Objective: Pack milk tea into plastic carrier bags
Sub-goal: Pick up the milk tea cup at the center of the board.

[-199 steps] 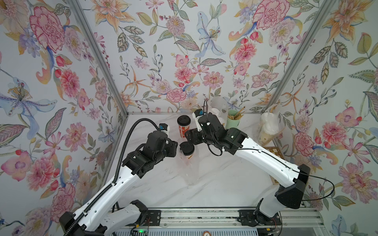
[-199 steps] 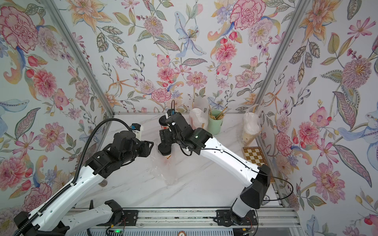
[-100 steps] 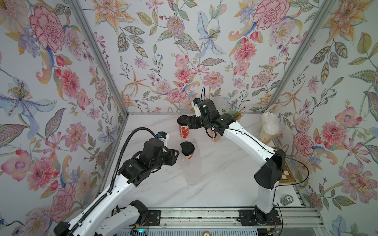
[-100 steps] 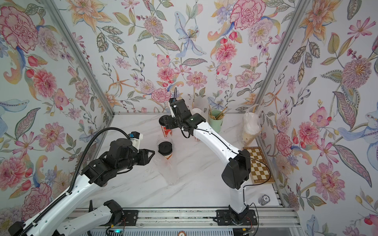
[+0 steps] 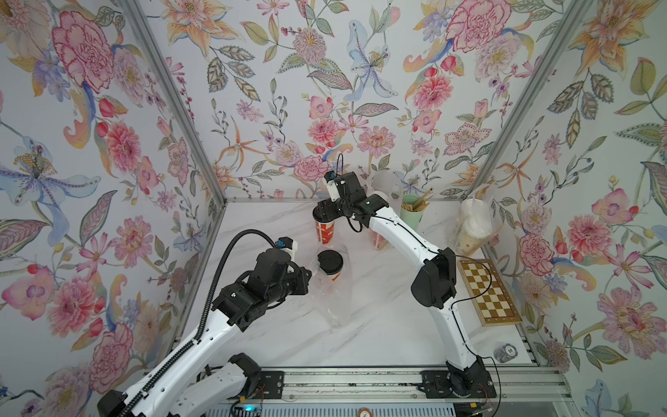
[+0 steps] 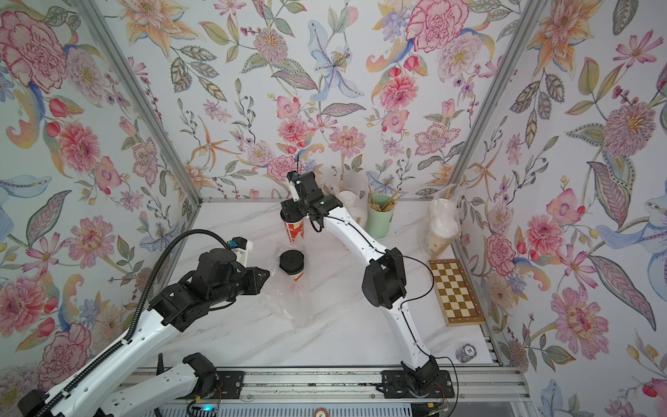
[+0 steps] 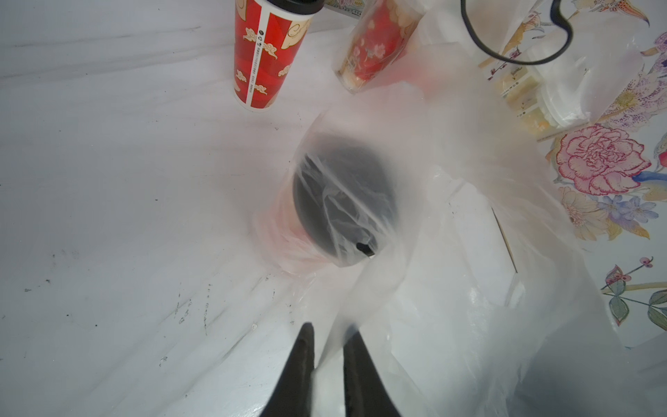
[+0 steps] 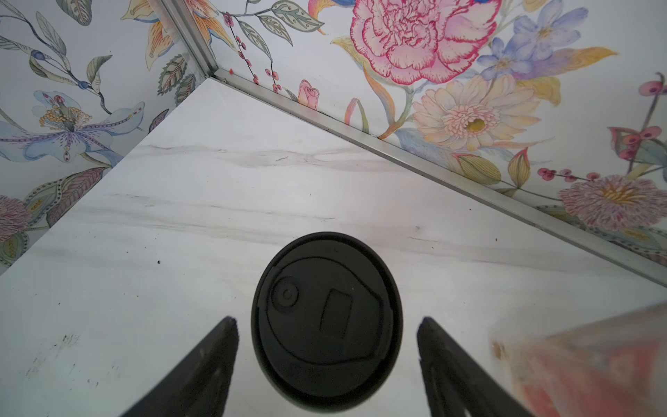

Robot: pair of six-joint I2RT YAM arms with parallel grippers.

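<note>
White marble tabletop [image 5: 379, 325]: my right fingers [image 8: 202, 368] stand wide either side of a red cup [image 5: 325, 233], gaps only the right wrist view shows; its smooth, likely top-heavy wall wants gripping below the lid [image 8: 326, 321]. My left fingers [image 7: 301, 361] pinch the limp, slippery carrier bag [image 7: 451, 289], a second cup [image 7: 343, 205] veiled inside just ahead.

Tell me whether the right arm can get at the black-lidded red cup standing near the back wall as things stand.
Probably yes. The right gripper hangs open over the cup, its fingers on either side of the black lid, with nothing between them and it.
</note>
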